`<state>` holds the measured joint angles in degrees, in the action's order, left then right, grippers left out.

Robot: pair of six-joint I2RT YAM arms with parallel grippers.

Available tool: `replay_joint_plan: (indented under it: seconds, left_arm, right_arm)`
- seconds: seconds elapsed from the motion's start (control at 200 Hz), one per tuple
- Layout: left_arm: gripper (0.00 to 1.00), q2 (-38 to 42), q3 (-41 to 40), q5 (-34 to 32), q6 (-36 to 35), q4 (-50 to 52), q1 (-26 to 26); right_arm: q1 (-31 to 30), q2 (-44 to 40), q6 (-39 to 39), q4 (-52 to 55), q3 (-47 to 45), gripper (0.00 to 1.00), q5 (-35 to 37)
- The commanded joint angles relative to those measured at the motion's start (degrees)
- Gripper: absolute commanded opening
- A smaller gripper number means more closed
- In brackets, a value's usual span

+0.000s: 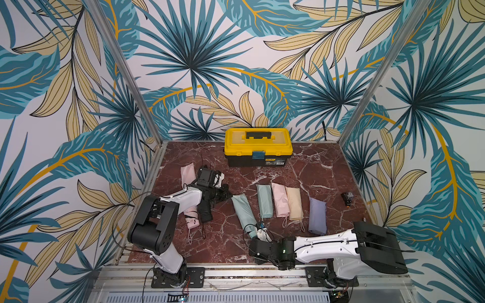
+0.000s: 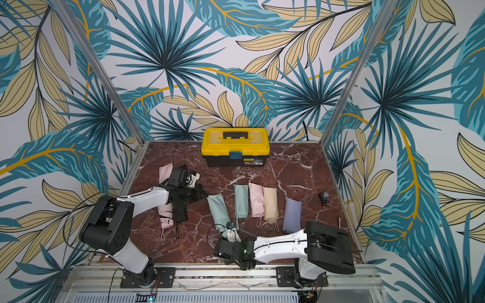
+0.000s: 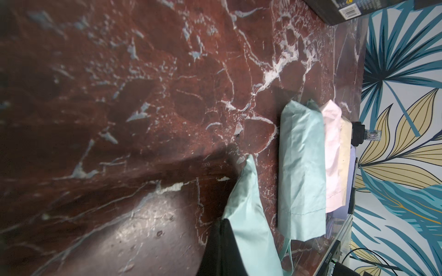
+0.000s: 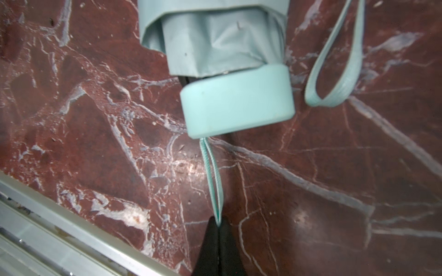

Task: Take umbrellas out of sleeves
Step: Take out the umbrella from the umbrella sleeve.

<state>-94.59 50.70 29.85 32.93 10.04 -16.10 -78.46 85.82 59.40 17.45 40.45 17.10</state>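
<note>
Two sets of jaws hold one mint umbrella [image 4: 222,47] lying near the centre of the tabletop [image 1: 315,168]: your right jaws are pinched closed on its wrist loop [image 4: 212,176] at the 6 o'clock end, where the handle [image 4: 236,105] stands clear of the mint sleeve [image 1: 242,210], and your left jaws are closed on the sleeve's 11 o'clock tip. Four more sleeved umbrellas [image 1: 279,200], mint, pink, beige and lilac, lie side by side at 3 o'clock of it.
</note>
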Motion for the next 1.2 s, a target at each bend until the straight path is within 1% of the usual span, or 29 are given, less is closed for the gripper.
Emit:
replay_joint_plan:
  seconds: [0.0, 0.205, 0.355, 0.466, 0.646, 0.856, 1.197]
  left_arm:
    - [0.00, 0.42, 3.67, -2.76, -2.46, -0.55, 2.14]
    - [0.00, 0.24, 5.76, -2.78, -3.87, 1.77, 3.64]
    - [0.00, -0.78, 6.89, -2.19, -4.77, 2.59, 5.23]
    - [0.00, -1.65, 8.24, -1.81, -5.56, 3.38, 6.78]
    - [0.00, -4.19, 11.73, -1.08, -6.71, 4.61, 9.37]
    - [0.00, -9.25, 17.43, 0.20, -7.13, 5.25, 11.83]
    - [0.00, -16.02, 26.64, 3.94, -5.61, 5.33, 15.63]
  right_arm:
    - [-0.82, 0.00, -2.01, 6.74, 2.69, 0.00, 0.95]
    - [-0.02, 3.48, -5.98, 7.16, 8.53, 0.00, 3.01]
    - [2.10, 8.47, -9.73, 7.33, 14.09, 0.00, 2.92]
    - [4.10, 11.35, -12.07, 6.42, 17.20, 0.00, 1.57]
    - [7.77, 14.86, -14.64, 3.11, 20.09, 0.00, -2.93]
    - [11.93, 19.91, -18.35, 1.64, 26.38, 0.00, -8.36]
    - [19.29, 27.90, -20.37, 0.13, 34.95, 0.00, -18.25]
